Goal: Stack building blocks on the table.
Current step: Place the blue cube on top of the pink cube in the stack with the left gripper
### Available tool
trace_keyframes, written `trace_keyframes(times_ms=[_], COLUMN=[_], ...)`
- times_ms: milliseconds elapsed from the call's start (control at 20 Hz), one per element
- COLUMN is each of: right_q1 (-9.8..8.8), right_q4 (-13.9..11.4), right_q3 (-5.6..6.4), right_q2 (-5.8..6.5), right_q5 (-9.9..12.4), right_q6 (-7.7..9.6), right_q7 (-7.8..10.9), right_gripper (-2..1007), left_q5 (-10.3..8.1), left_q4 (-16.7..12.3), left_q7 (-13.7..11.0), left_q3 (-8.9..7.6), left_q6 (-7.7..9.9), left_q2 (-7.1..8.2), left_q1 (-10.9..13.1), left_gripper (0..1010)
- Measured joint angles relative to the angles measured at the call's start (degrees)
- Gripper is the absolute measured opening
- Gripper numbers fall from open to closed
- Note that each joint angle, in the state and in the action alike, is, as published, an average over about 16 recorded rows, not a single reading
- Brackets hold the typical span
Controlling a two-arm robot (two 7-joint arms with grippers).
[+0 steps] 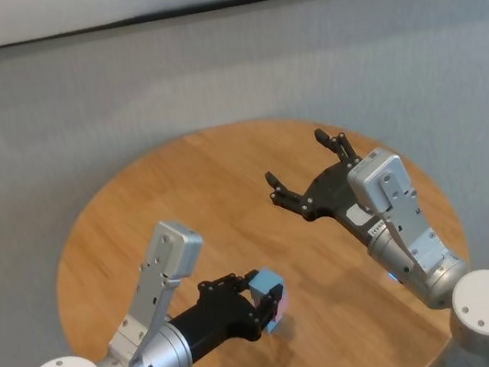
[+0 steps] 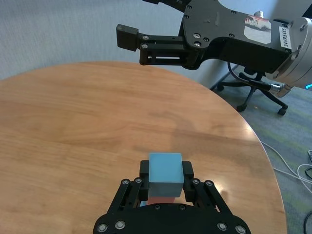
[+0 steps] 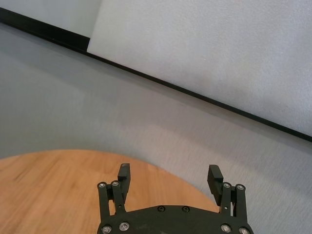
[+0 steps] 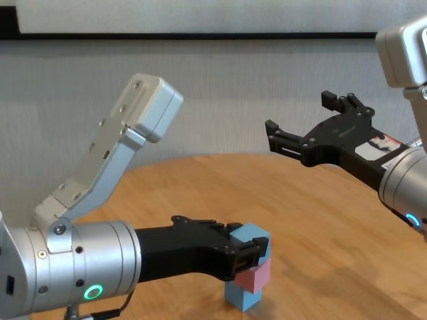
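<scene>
Left gripper (image 4: 257,253) clamped on the top light blue matte cube (image 4: 252,241) of a three-cube stack.
Beneath sat a pink cube (image 4: 256,279) and another blue cube (image 4: 241,297) on the round wood-grain table (image 1: 191,201); the right gripper (image 1: 303,169) hung open, well apart.

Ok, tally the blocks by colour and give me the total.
Light blue blocks: 2, the top one in the shut left gripper and the bottom one on the table
Pink block: 1, in the middle of the stack
Total: 3
</scene>
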Motion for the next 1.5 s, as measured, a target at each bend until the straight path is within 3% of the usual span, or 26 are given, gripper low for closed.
trace_keyframes(times_ms=[1500], right_q1=[0.0], right_q4=[0.0], right_q3=[0.0], right_q2=[0.0], right_q5=[0.0], right_q6=[0.0], right_q7=[0.0], right_gripper=[1001], left_q5=[0.59], left_q4=[0.76], left_q7=[0.06], left_q3=[1.27], left_q6=[-1.01], left_q2=[0.27], left_q1=[-0.94], left_gripper=[405])
